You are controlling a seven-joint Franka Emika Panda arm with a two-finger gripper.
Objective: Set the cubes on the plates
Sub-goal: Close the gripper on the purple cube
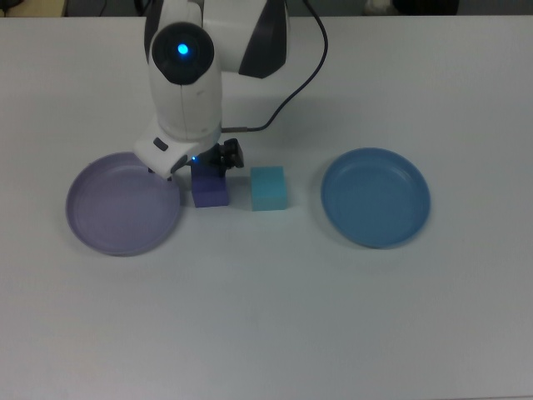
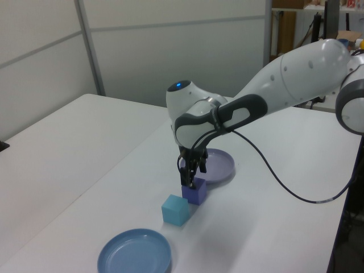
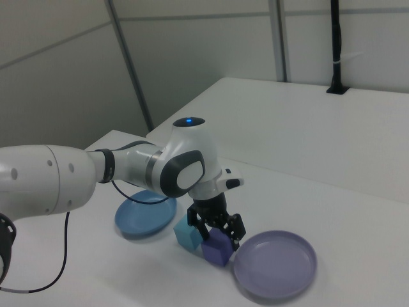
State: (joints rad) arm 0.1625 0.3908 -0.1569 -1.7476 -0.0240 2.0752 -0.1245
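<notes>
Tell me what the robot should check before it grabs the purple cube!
1. Gripper is down at the purple cube: not yet, still above it.
2. Fingers on both sides of the cube, open: open, but not yet down at its sides.
3. Turquoise cube stands apart from the purple one: ok.
4. Lilac plate has nothing in it: ok.
5. Blue plate has nothing in it: ok.
6. Fingers centred on the cube: cannot tell.
</notes>
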